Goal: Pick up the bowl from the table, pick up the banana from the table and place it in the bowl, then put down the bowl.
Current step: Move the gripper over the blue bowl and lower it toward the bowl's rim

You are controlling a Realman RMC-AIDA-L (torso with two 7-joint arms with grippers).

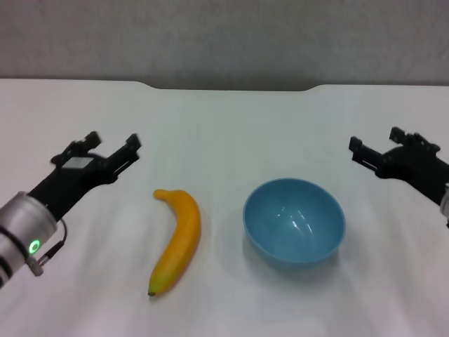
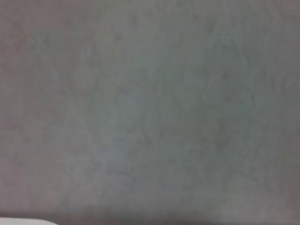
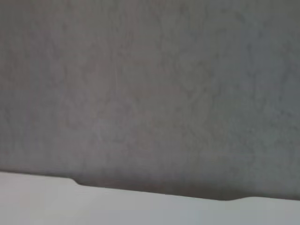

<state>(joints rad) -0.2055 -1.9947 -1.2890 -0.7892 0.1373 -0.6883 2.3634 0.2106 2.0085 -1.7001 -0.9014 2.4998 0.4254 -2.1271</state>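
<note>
I can read no brand, label or writing anywhere; the only marking is a small green ring light (image 1: 34, 246) on the silver cuff of the left arm, lower left of the head view.

My left gripper (image 1: 112, 146) sits at the left of the frame, fingers spread apart, holding nothing and touching nothing, clear of the banana. My right gripper (image 1: 375, 146) is at the right edge, fingers likewise released and empty, up and to the right of the bowl, not touching it.

The banana (image 1: 179, 239) lies flat on the table (image 1: 224, 126), lower centre-left, dark tip toward the bottom of the frame. The bowl (image 1: 294, 220) stands upright just right of centre, beside the banana but not touching it, with nothing inside.

Both wrist views show mostly a grey wall (image 3: 150, 84); the right wrist view also catches the table's notched far edge (image 3: 150, 192) along the bottom.
</note>
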